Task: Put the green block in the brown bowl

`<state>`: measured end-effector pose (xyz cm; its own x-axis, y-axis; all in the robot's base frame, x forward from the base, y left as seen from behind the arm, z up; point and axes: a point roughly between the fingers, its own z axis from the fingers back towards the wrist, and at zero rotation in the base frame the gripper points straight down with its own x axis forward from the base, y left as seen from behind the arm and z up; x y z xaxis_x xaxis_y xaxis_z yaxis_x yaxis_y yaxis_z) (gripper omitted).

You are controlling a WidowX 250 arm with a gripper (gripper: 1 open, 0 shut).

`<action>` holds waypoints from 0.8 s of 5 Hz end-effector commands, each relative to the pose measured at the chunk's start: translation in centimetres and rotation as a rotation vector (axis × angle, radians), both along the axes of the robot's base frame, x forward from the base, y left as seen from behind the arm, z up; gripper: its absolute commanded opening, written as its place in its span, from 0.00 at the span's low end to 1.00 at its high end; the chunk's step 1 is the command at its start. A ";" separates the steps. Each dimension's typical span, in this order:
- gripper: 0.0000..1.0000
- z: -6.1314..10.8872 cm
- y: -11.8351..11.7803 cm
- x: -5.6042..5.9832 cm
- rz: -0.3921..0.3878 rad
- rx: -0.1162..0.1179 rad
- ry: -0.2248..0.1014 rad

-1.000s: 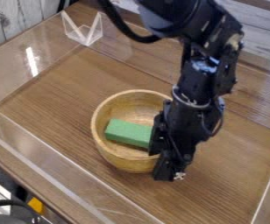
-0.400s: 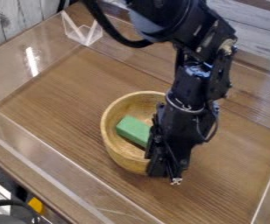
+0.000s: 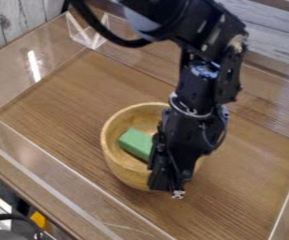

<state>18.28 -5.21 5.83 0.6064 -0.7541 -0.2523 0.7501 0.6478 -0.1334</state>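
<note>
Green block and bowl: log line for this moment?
green block: inside brown bowl | hand: shut, empty, at bowl's near rim

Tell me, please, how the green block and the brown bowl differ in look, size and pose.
The green block is flat, straight-edged and plain matte green; the brown bowl is round, thick-walled, light wood with visible grain. The block is far smaller than the bowl. The block lies inside, while the bowl stands upright on the wooden table. Both sit partly hidden behind the robot's arm.

One green block (image 3: pixel 137 142), one brown bowl (image 3: pixel 122 161), one robot arm (image 3: pixel 197 89), one wooden table (image 3: pixel 72 89)
</note>
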 end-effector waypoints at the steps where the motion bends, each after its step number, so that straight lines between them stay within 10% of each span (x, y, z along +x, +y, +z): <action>1: 0.00 1.9 0.0 0.0 -0.039 -0.020 -0.037; 4: 0.00 2.5 0.7 -0.2 0.072 -0.019 -0.048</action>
<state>17.66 -4.46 7.46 0.6548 -0.7138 -0.2485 0.7045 0.6955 -0.1416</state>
